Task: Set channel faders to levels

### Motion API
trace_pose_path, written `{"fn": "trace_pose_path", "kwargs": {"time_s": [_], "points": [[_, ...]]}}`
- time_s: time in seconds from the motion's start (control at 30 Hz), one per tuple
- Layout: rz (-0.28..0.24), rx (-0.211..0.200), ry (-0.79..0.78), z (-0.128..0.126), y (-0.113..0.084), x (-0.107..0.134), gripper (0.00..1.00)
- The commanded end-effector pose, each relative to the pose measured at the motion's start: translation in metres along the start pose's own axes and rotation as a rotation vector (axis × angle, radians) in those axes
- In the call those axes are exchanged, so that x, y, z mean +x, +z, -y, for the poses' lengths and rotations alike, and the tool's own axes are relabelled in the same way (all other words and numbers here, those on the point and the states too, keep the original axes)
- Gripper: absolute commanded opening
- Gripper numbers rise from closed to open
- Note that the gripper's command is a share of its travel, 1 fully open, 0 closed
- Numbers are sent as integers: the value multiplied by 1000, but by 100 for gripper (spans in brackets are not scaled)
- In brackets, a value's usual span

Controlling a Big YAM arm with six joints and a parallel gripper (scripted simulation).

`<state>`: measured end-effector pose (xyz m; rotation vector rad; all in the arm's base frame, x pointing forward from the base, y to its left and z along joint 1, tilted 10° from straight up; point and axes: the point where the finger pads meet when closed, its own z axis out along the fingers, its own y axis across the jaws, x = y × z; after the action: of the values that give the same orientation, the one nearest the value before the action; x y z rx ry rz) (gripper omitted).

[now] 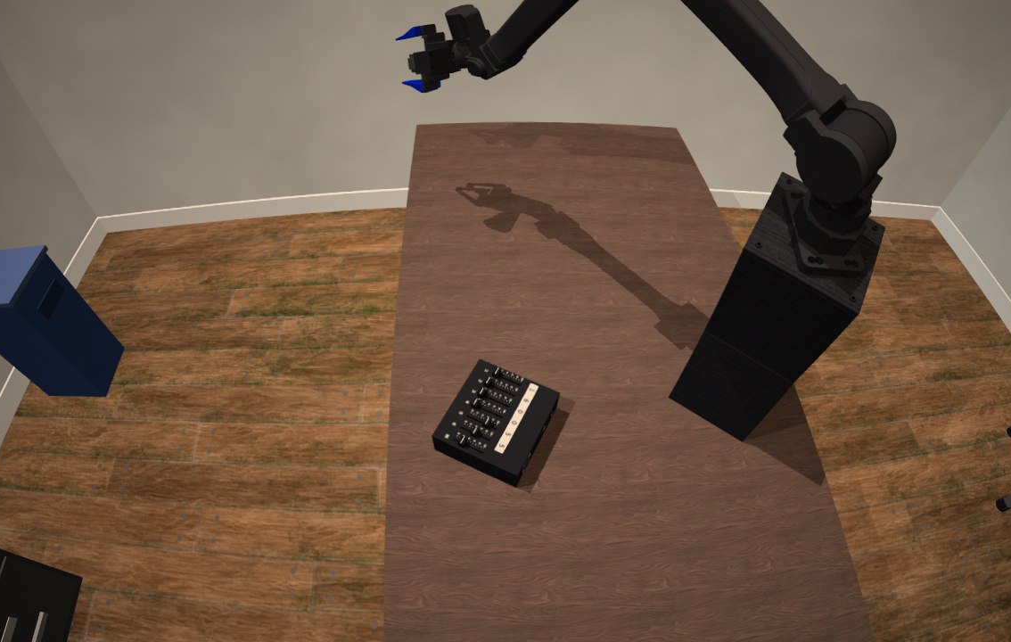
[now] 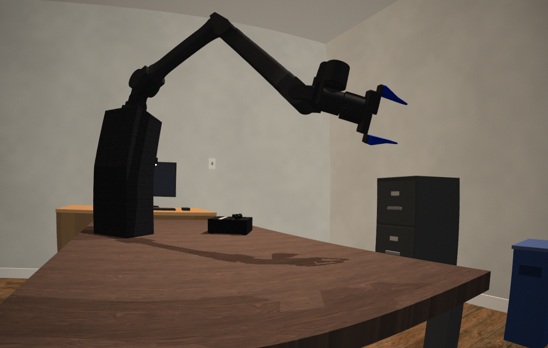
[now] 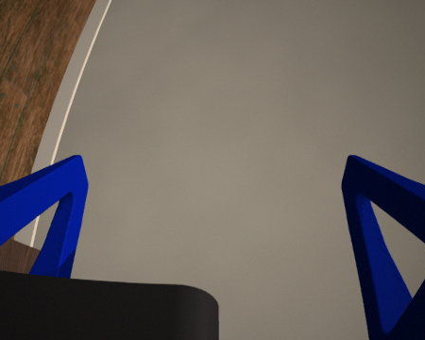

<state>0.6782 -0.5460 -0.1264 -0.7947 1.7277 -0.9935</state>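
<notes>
The black lighting desk [image 1: 536, 423] [image 2: 229, 226] stands flat on the wooden table [image 1: 612, 550] [image 2: 159, 281]. Several faders run in parallel rows on its top, with dark caps. The caps of the upper rows in the top view stand near the left ends; those of the lower rows stand at differing places. A pale tape [image 1: 511, 429] crosses the desk beside the rows; its digits and the scale marks are too small to read surely. My gripper [image 1: 399, 60] [image 2: 401, 123] [image 3: 214, 169] is open and empty, high above the table's far end, well away from the desk. The wrist view does not show the desk.
The arm's tall black pedestal [image 1: 764, 319] [image 2: 123, 181] stands on the table near the lighting desk. A blue bin [image 1: 46, 335] [image 2: 533, 298] and a filing cabinet [image 2: 436, 216] stand on the floor. An orange-topped side desk [image 2: 198, 212] with a monitor [image 2: 165, 179] is behind.
</notes>
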Motion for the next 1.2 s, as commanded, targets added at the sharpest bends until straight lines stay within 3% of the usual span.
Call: {"fn": "trace_pose_path", "kwargs": {"time_s": [0.0,0.07,0.1,0.13,0.17,0.2,0.23,0.27,0.3,0.33,0.4,0.43,0.47,0.53,0.57,0.6,0.63,0.67,0.7,0.73,0.77,0.83,0.87,0.97,1.03,1.07,1.1,1.13,1.17], "points": [[29,3,33,28,10,-40,100],[34,-53,99,9,14,-70,100],[34,-53,99,9,14,-70,100],[36,-92,143,-5,14,-87,100],[36,-92,143,-5,15,-91,100],[35,-138,194,-21,13,-106,100],[35,-138,194,-21,15,-115,100],[31,-193,250,-40,12,-130,100],[31,-193,250,-40,13,-142,100],[22,-254,309,-61,8,-158,100],[22,-254,309,-61,8,-158,100],[8,-322,371,-85,1,-204,100],[-14,-394,432,-109,-7,-219,100],[-14,-394,432,-110,-10,-239,100],[-43,-469,492,-136,-24,-264,100],[-43,-469,492,-136,-26,-273,100],[-81,-545,547,-162,-43,-295,100],[-81,-545,547,-163,-47,-306,100],[-127,-621,597,-188,-66,-324,100],[-127,-621,597,-190,-71,-337,100],[-180,-694,641,-214,-92,-352,100],[-180,-694,641,-216,-100,-365,100],[-240,-761,676,-240,-131,-390,100],[-240,-761,676,-240,-131,-390,100],[-371,-876,724,-282,-199,-429,100],[-371,-876,724,-282,-199,-429,100],[-439,-921,737,-298,-233,-442,100],[-439,-921,737,-299,-234,-442,100],[-505,-958,744,-313,-267,-452,100]]}}
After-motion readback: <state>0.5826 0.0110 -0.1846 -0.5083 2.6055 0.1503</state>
